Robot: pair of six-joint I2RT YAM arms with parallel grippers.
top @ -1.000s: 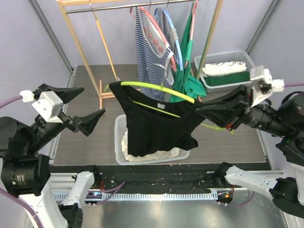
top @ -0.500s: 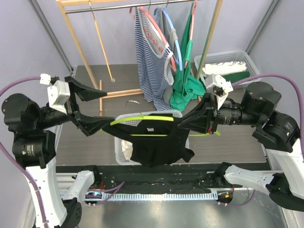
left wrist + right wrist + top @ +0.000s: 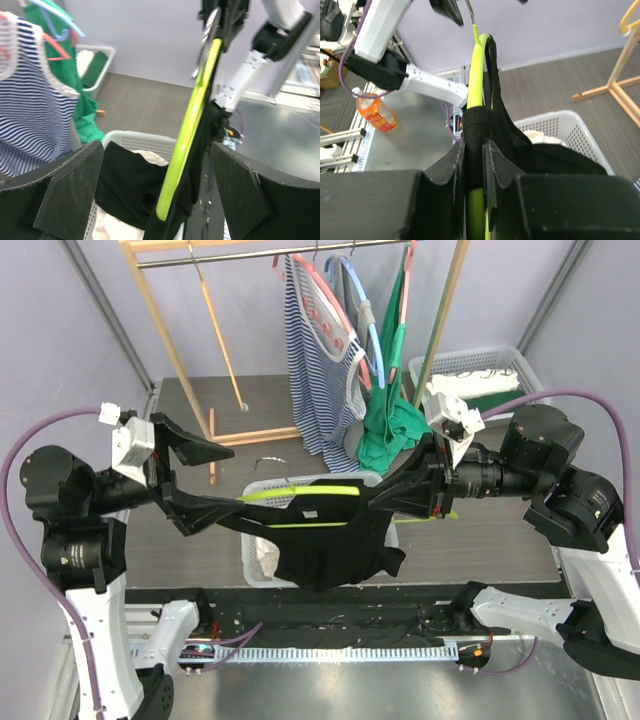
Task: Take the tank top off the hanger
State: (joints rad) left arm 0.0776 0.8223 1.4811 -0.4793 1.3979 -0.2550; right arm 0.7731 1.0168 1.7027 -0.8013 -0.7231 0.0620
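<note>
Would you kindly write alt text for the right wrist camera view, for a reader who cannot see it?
The right gripper is shut on a lime-green hanger, pinching the strap of the black tank top that wraps over it. Beyond the fingers, the rest of the garment shows against a white basket.

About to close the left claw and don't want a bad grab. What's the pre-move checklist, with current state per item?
1. Grip: right claw shut on the green hanger: ok.
2. Opening: left claw open: ok.
3. Hanger's free end sits between the left claw's fingers: ok, per the left wrist view.
4. Left claw touching the black tank top: cannot tell.
5. Strap clear of the right claw: not ok. Black fabric looks pinched together with the hanger.
6. Drop zone: white basket under the tank top: ok.
</note>
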